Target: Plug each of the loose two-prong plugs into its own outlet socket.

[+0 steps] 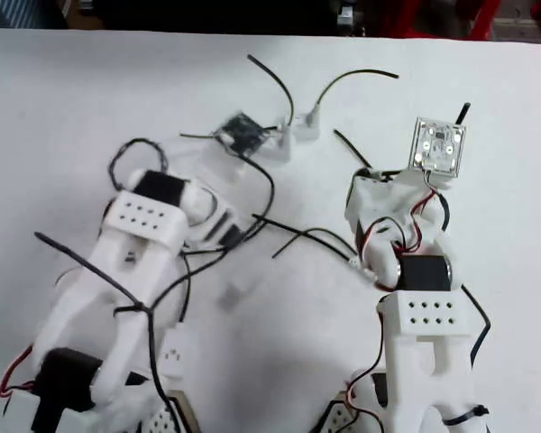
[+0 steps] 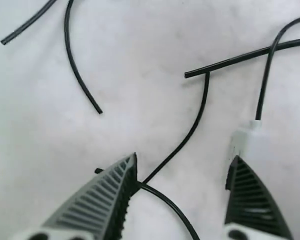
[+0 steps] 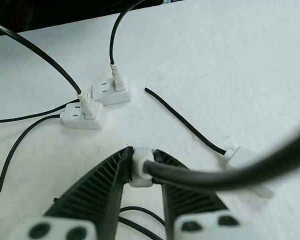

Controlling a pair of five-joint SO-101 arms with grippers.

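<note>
Two white outlet sockets [image 3: 110, 94] [image 3: 82, 116] sit side by side ahead of my right gripper, each with a white plug and black cable in it; in the high view they lie at the back middle [image 1: 304, 129] [image 1: 276, 144]. My right gripper [image 3: 141, 167] is shut on a white two-prong plug [image 3: 140, 159] whose thick black cable runs off to one side. Another white outlet socket lies on the table close by. My left gripper [image 2: 182, 167] is open just above the table, with a white outlet socket by one fingertip [image 2: 237, 172]. A thin cable [image 2: 190, 132] crosses between the fingers.
A small lit square board [image 1: 437, 144] stands at the back right, beside the right arm [image 1: 415, 271]. Loose black cable pieces [image 1: 302, 236] cross the table's middle. Two small white blocks [image 1: 230, 293] [image 1: 178, 347] lie near the left arm [image 1: 144, 216]. A dark module [image 1: 242, 133] sits near the sockets.
</note>
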